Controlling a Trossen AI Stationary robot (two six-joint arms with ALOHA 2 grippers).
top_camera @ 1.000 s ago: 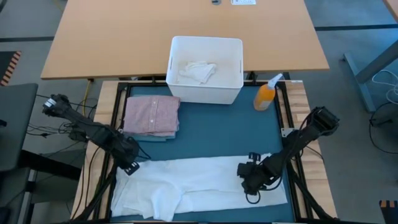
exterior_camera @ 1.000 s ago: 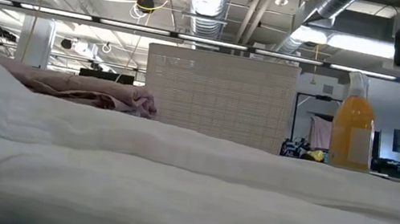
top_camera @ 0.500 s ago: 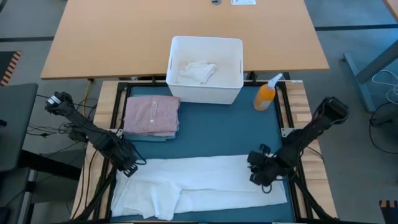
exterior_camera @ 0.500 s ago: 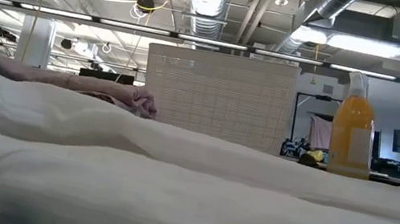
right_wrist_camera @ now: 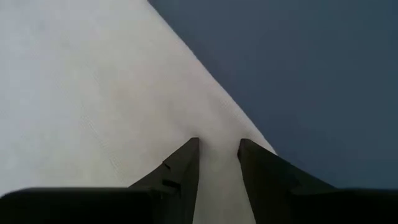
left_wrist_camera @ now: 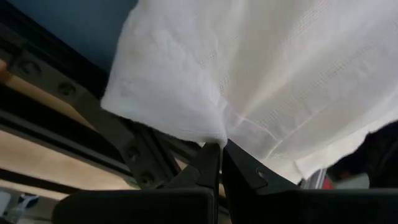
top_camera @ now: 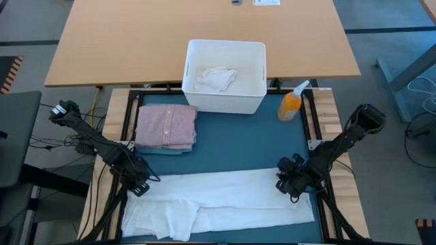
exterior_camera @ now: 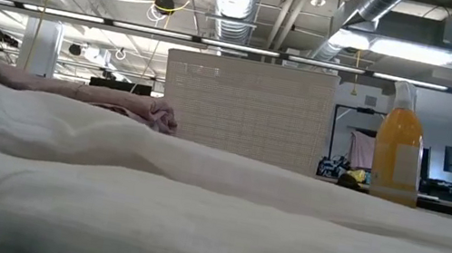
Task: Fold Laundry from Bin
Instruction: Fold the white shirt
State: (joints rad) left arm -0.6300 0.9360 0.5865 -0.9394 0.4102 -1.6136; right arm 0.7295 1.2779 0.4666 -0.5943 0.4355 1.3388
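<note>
**White cloth stretched across the mat, one corner pinched, the other end loose**

A long white cloth [top_camera: 218, 199] lies spread along the near edge of the teal mat [top_camera: 238, 146] on the bench [top_camera: 325, 102]. The left tool [left_wrist_camera: 219, 149] has its fingers together, clamped on the cloth's left corner, which bunches into a tight peak right at the fingertips. The right tool [right_wrist_camera: 217, 148] sits at the cloth's far-side right edge with its fingers apart, pressed down on or resting just over the fabric; nothing is gripped between them.

Behind, a folded pink shirt [top_camera: 166, 126] rests on a folded blue piece on the mat's left side. The white bin [top_camera: 225, 76] stands at the mat's far edge with one crumpled white garment [top_camera: 215, 77] inside, and an orange spray bottle [top_camera: 291, 104] stands just beside it.

Risks, as I judge them:
- The left grip holds only a small pinch of corner; a sharp pull could slip it free or drag the whole cloth off square.
- The lower left part of the cloth is already rumpled and doubled, so a fold made now would trap those wrinkles.
- If the right tool closes here it may catch only the edge hem, or snag the mat beneath.
</note>
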